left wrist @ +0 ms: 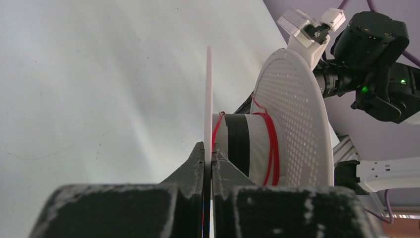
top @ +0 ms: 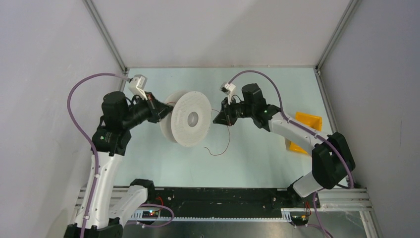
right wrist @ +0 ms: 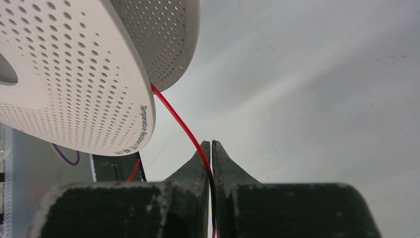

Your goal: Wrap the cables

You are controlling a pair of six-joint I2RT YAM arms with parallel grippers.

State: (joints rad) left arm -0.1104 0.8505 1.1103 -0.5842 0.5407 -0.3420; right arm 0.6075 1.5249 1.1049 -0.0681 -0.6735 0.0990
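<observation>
A white perforated spool [top: 190,119] is held up above the table. My left gripper [top: 166,110] is shut on its left flange [left wrist: 208,99], pinching the thin rim. Several turns of thin red wire [left wrist: 271,144] lie on the core, beside a black band [left wrist: 238,144]. My right gripper [top: 218,119] is shut on the wire [right wrist: 184,126] just right of the spool [right wrist: 69,74]. The wire runs from between the flanges into my closed jaws. Its loose tail [top: 224,146] curls down onto the table below the right gripper.
A yellow bin [top: 303,130] lies at the right, behind the right arm. White enclosure walls with metal frame bars ring the table. A black rail [top: 218,198] runs along the near edge. Purple cables [top: 81,91] loop off both arms.
</observation>
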